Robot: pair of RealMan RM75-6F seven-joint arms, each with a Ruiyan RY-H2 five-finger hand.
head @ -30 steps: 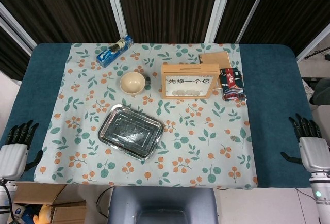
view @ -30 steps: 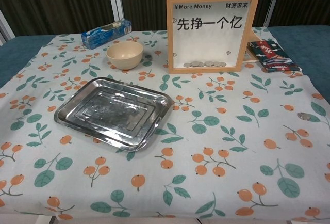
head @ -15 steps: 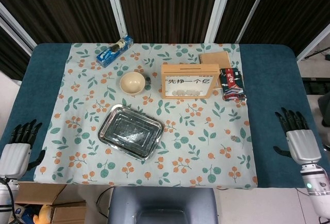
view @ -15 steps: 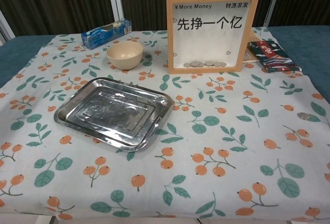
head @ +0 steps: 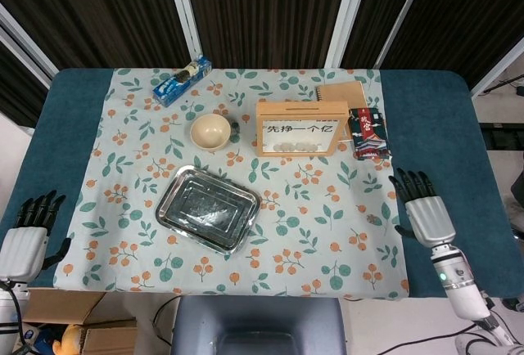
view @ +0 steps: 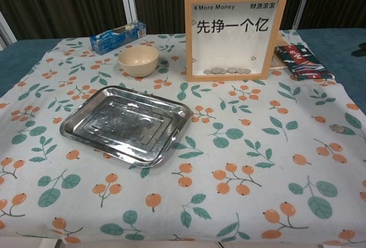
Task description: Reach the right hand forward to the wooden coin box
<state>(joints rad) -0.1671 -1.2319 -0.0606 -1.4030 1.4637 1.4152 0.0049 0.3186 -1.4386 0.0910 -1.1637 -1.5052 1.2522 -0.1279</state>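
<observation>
The wooden coin box [head: 300, 128] stands upright at the back middle of the floral cloth, with a white front panel and coins lying along its bottom [view: 233, 34]. My right hand [head: 426, 212] hovers at the cloth's right edge, fingers spread and pointing away, holding nothing. It is well short of the box, nearer me and to the right. My left hand [head: 29, 236] hovers at the near left corner of the table, fingers apart and empty. The chest view shows neither hand clearly, only a dark tip at its right edge.
A metal tray [head: 208, 208] lies left of centre, a beige bowl [head: 211, 132] behind it, and a blue packet [head: 182, 80] at the back left. A notebook [head: 342, 93] and a dark packet [head: 368, 132] sit right of the box. A loose coin [view: 337, 128] lies near the cloth's right edge.
My right hand has moved left and forward from the table's right edge to the cloth's right border. The left hand has barely shifted. Nothing on the table moved.
</observation>
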